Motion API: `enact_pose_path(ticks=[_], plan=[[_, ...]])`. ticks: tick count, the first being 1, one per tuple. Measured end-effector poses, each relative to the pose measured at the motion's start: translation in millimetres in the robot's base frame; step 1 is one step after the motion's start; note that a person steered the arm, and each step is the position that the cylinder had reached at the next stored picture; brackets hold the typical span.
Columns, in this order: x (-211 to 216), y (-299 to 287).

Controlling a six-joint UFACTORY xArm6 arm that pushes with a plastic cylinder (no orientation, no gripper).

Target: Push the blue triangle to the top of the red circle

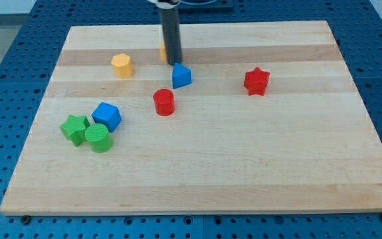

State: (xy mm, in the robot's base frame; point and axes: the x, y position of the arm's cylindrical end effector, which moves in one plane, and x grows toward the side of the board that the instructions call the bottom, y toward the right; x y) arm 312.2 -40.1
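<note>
Blue triangle (182,76) sits just above-right of the red circle (164,102), not touching. The tip (173,63) is just above-left of the triangle; a bare rod, so nothing to open, close or grasp. Best move looks like a short leftward nudge from the triangle's right side, keeping clear of the circle.

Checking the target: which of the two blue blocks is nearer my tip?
The blue triangle block, just right of and below my tip; the blue cube sits far off at lower left.
</note>
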Motion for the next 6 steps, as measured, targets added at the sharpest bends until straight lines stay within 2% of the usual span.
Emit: enact_pose_path(ticks=[1, 3, 6], plan=[[-20, 17], [-13, 61], [55, 37]])
